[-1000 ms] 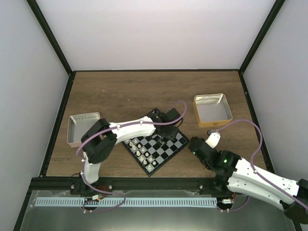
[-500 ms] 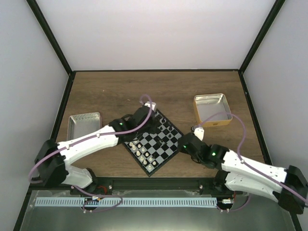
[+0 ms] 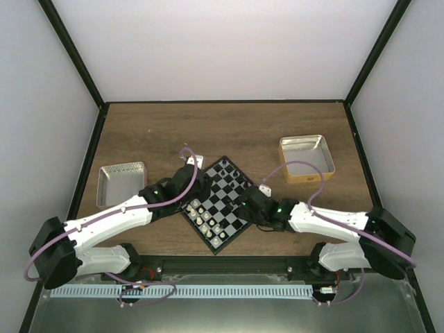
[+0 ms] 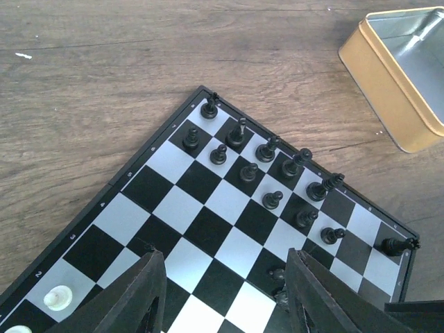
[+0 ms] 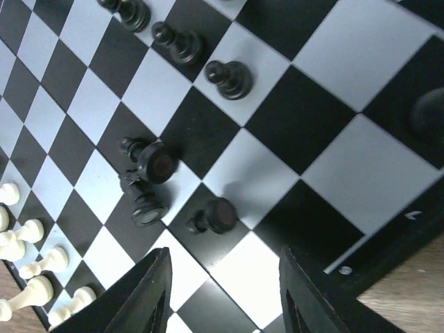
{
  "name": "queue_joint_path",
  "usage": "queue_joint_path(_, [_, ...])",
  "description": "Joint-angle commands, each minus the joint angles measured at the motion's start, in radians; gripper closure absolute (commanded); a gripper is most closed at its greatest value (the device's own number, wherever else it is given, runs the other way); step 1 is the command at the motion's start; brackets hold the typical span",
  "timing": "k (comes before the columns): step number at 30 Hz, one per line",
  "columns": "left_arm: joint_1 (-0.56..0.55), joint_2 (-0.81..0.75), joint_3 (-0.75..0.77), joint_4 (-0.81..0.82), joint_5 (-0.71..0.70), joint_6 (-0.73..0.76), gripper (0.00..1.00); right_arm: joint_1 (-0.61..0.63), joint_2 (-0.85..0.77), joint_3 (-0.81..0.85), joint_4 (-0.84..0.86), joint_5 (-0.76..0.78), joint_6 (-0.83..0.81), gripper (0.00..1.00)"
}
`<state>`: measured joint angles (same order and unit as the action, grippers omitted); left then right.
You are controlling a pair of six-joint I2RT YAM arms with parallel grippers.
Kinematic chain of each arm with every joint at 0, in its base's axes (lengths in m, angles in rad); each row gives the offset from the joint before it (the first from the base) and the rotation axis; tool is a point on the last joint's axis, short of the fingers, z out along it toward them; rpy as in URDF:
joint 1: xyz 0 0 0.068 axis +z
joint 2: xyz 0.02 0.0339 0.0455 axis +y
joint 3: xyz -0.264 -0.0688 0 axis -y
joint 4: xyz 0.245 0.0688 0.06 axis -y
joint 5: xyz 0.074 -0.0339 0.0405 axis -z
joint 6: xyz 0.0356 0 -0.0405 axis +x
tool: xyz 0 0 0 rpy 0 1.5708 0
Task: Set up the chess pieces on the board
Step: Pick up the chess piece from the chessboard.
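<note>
The board lies turned like a diamond at the table's front middle. Black chess pieces stand in two rows along its far edge, and white ones stand along the near-left edge. My left gripper hangs open over the board's left part with nothing between its fingers. My right gripper is open over the right corner. Three black pieces lie toppled just ahead of it; the nearest lies just past its fingertips, untouched.
A gold-rimmed metal tin stands to the board's right rear. A pink-rimmed metal tray sits at the left. Bare wooden table stretches behind the board, and white walls close in the sides and back.
My left gripper has drawn back from the board's right half to its left side. My right gripper has swung left from beside the gold tin onto the board's right corner, its jaws narrowing.
</note>
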<state>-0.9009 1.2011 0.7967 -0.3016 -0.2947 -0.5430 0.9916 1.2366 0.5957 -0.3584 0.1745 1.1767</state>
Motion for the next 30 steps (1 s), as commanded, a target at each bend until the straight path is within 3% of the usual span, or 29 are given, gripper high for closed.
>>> queue_joint_path(1, [0.012, -0.025, -0.024, 0.044, -0.005, 0.002, 0.50, 0.002, 0.055, 0.057, 0.051, -0.040, 0.045, 0.55])
queue_joint_path(12, [0.031, -0.016, -0.041, 0.055, 0.004, 0.019, 0.50, 0.002, 0.138, 0.081, 0.054, -0.056, 0.050, 0.58])
queue_joint_path(21, [0.037, -0.014, -0.041, 0.056, 0.007, 0.024, 0.50, 0.004, 0.181, 0.140, -0.008, -0.099, -0.210, 0.61])
queue_joint_path(30, [0.038, -0.006, -0.041, 0.059, 0.006, 0.022, 0.50, 0.011, 0.198, 0.148, -0.087, -0.135, -0.371, 0.65])
